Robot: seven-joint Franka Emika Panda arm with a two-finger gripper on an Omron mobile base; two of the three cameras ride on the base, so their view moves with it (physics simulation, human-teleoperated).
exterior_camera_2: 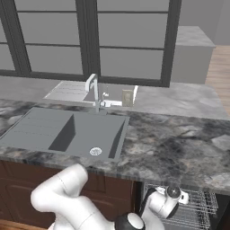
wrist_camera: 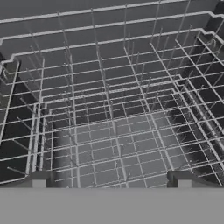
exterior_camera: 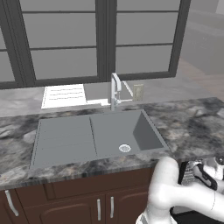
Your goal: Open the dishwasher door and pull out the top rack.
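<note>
One marble counter (exterior_camera_2: 179,148) runs above and behind the gripper (wrist_camera: 111,180), carrying one grey sink (exterior_camera: 98,135) with a single ribbed drainboard, one basin and one faucet (exterior_camera: 115,91), all up and to the arm's left. Below the counter, left of the hand, brown cabinet doors (exterior_camera: 105,208) show three short handles. One top rack (wrist_camera: 113,109) of white wire grid lies directly under and ahead of the gripper, drawn out from beneath the counter edge in the right base view (exterior_camera_2: 197,206). The two dark fingertips (wrist_camera: 39,180) stand wide apart, empty, with rack wires between and beyond them.
</note>
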